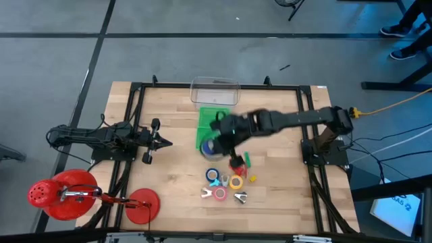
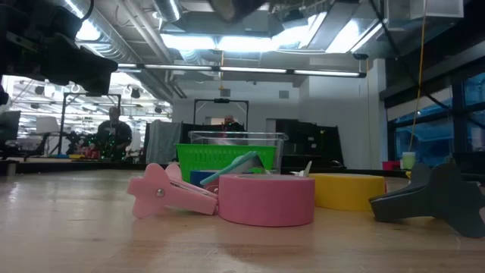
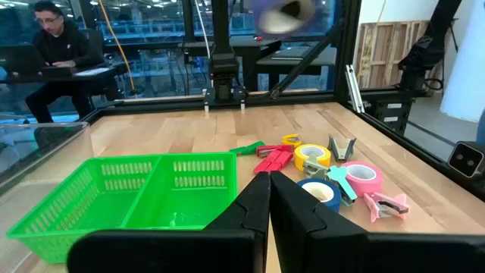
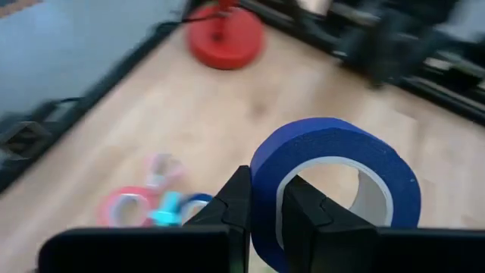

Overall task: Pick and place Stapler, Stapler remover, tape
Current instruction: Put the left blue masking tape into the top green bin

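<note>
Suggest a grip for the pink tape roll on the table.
Pink tape roll lies flat, hollow centre up. Judgement: descend from above, one finger in the hole, one outside, pinching the wall on its free side away from the teal remover and pink remover.

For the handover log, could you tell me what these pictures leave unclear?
- Green basket: the right arm covers part of it in the high view.
- Blue tape roll: cut off by the right wrist view's edge.
- Right gripper: absent from the low view.
- Pink tape: blurred in the right wrist view.
</note>
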Robot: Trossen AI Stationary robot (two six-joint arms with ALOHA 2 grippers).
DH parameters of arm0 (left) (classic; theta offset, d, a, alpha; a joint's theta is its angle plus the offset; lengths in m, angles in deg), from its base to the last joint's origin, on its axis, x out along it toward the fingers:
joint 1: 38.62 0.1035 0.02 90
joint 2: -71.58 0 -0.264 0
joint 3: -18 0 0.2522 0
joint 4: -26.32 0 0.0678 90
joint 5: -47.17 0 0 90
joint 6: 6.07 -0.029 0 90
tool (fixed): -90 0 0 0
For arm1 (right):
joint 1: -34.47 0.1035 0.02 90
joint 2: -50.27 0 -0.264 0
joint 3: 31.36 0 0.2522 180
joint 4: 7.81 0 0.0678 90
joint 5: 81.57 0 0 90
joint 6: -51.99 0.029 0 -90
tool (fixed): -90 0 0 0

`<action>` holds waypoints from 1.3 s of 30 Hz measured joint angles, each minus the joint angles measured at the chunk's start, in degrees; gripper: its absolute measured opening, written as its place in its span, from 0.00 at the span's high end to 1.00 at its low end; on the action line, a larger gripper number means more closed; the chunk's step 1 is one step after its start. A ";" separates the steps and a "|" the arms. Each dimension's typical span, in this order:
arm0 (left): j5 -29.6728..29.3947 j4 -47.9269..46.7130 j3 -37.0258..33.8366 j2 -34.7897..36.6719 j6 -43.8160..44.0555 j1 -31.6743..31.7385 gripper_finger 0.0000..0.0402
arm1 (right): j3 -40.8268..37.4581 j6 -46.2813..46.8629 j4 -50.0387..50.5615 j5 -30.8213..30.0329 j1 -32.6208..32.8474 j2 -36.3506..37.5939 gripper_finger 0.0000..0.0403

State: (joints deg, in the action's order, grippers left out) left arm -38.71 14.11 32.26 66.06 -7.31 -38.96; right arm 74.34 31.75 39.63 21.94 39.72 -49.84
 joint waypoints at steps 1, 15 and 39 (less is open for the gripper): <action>0.00 0.00 0.01 0.00 0.00 0.00 0.99 | 0.00 -0.92 -0.34 0.12 -1.69 -0.10 0.90; 0.00 0.05 -0.01 -0.04 0.00 0.00 0.98 | -0.76 -2.36 -6.78 -3.38 -16.91 -9.52 0.90; 0.00 0.02 0.01 -0.04 0.00 0.00 0.99 | -0.83 -1.17 -2.54 -9.89 -19.34 -21.72 0.83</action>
State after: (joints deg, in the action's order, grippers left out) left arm -38.71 14.13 32.28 66.02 -7.31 -38.96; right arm 73.51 30.57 37.09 12.05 20.38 -71.56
